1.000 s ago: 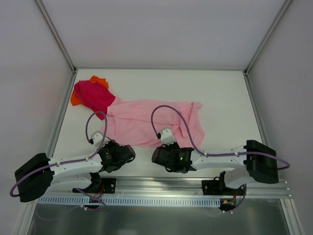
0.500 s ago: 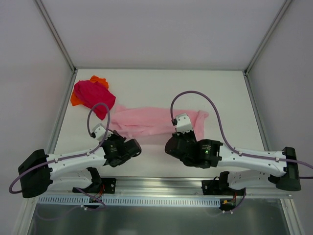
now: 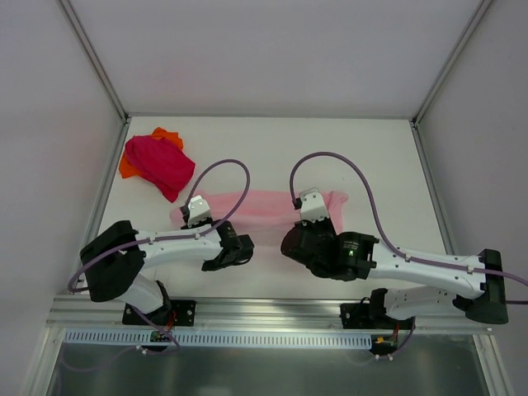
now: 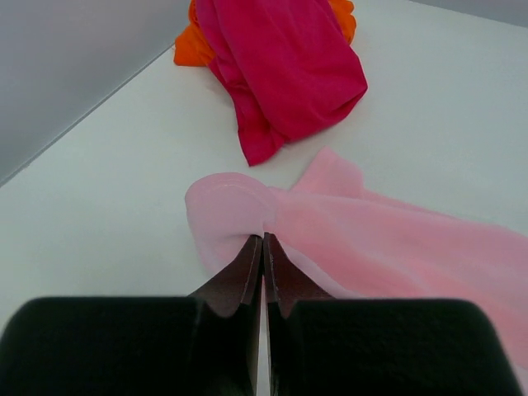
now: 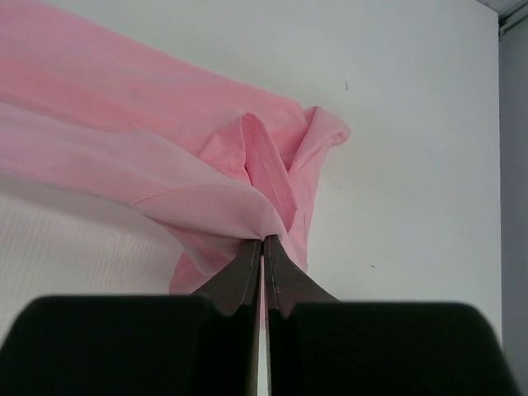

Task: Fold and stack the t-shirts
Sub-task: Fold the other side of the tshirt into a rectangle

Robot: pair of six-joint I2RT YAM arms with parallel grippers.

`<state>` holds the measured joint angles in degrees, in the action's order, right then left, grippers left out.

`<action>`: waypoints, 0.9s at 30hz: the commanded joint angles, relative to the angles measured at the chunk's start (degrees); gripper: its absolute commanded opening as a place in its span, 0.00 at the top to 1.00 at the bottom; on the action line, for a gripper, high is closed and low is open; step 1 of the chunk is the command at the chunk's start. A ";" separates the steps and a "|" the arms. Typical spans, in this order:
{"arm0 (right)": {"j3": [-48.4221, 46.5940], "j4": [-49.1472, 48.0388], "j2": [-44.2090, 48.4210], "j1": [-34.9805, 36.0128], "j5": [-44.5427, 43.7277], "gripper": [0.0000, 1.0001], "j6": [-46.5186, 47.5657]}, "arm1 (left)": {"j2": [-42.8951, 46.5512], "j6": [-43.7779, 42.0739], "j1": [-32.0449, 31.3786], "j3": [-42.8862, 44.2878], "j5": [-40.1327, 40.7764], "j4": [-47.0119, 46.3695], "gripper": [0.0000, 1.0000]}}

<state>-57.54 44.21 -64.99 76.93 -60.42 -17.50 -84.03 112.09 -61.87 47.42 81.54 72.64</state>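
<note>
The light pink t-shirt stretched as a long, narrow band across the middle of the white bench, held at both ends. We saw the left gripper clenched on the cloth's left end, its fingers pressed together and a rounded fold bulging just beyond the tips. The right gripper was likewise clamped on a bunched edge at the right end, with fabric gathered in pleats above its tips. The magenta t-shirt lay crumpled in the far left corner on top of the orange t-shirt, which showed only at the edges. That heap sat near the pink cloth without touching it.
</note>
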 commanded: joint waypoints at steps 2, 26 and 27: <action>-1.18 0.62 -2.07 -1.51 -2.77 0.99 -0.26 | -3.33 35.39 0.52 3.12 4.68 11.74 1.00; 3.75 -12.30 -4.62 -9.60 6.19 0.99 6.77 | 7.56 33.64 7.29 1.71 4.60 9.72 1.00; 3.92 -12.74 -4.53 -9.69 6.11 0.99 6.86 | 6.35 31.98 7.02 2.67 4.07 9.02 1.00</action>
<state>-54.17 32.95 -71.66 67.68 -53.28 -11.20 -78.41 113.21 -54.72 49.52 83.05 76.01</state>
